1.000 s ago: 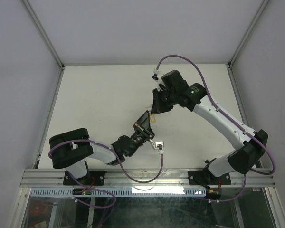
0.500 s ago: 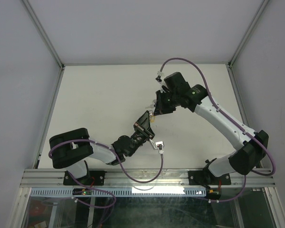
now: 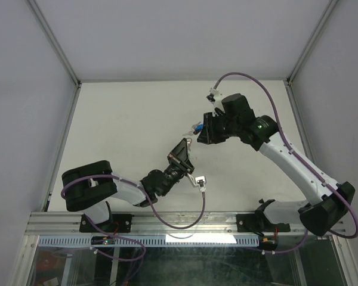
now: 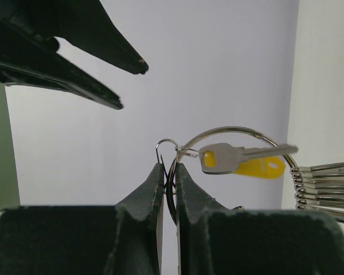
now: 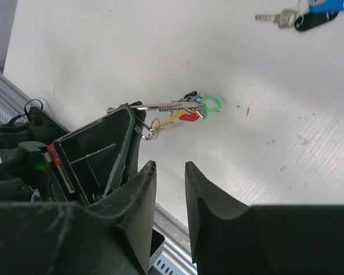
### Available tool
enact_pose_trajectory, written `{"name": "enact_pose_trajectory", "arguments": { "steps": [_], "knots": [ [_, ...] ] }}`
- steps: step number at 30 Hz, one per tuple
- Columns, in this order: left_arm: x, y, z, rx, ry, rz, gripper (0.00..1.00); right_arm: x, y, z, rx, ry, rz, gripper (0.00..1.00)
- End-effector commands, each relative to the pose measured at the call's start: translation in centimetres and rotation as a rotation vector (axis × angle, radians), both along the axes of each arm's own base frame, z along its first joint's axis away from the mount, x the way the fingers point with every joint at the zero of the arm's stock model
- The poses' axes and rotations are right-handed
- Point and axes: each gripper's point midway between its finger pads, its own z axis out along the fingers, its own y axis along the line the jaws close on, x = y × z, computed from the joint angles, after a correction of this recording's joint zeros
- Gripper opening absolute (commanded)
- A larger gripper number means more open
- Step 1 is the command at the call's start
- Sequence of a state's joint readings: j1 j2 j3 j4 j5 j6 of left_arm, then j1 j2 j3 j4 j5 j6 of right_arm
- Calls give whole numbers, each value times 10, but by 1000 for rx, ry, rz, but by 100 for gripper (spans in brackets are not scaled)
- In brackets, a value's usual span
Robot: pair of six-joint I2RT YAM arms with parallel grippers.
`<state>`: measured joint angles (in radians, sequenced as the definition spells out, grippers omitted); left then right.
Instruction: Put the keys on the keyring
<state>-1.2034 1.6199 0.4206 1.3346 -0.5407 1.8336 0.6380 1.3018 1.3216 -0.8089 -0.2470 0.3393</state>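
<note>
My left gripper (image 4: pixel 169 166) is shut on the thin silver keyring (image 4: pixel 229 130) and holds it up above the table. A yellow-headed key (image 4: pixel 262 167) hangs on the ring, with the bunch of other keys (image 4: pixel 327 183) to its right. In the right wrist view the ring's green and red heads (image 5: pixel 202 107) stick out beside the left gripper (image 5: pixel 103 154). My right gripper (image 5: pixel 168 165) is open and empty, a short way from the ring. A blue-headed key (image 5: pixel 324 6) and a dark-headed key (image 5: pixel 288 18) lie on the table; the blue one also shows in the top view (image 3: pixel 197 127).
The white table (image 3: pixel 125 125) is fenced by aluminium posts at the left and right edges. A metal rail (image 3: pixel 185 223) runs along the near edge by the arm bases. Purple cables loop from both arms.
My right gripper has drawn back to the right, away from the left gripper and the ring. The blue-headed key on the table is now uncovered. The left gripper has held still.
</note>
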Motion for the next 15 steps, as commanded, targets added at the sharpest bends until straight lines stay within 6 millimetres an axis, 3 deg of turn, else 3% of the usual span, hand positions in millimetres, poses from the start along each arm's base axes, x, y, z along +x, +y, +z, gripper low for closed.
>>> {"name": "enact_pose_trajectory", "arguments": {
  "steps": [1,9,15],
  "knots": [
    [-3,3,45,-214,-25,-17,0,8,-2,45,76,-267,70,34],
    [-10,-8,59,-380,148,-86,0,-5,-18,94,216,-697,122,37],
    [-23,-24,85,-547,387,-223,0,-21,-29,117,221,-782,153,39]
  ]
}}
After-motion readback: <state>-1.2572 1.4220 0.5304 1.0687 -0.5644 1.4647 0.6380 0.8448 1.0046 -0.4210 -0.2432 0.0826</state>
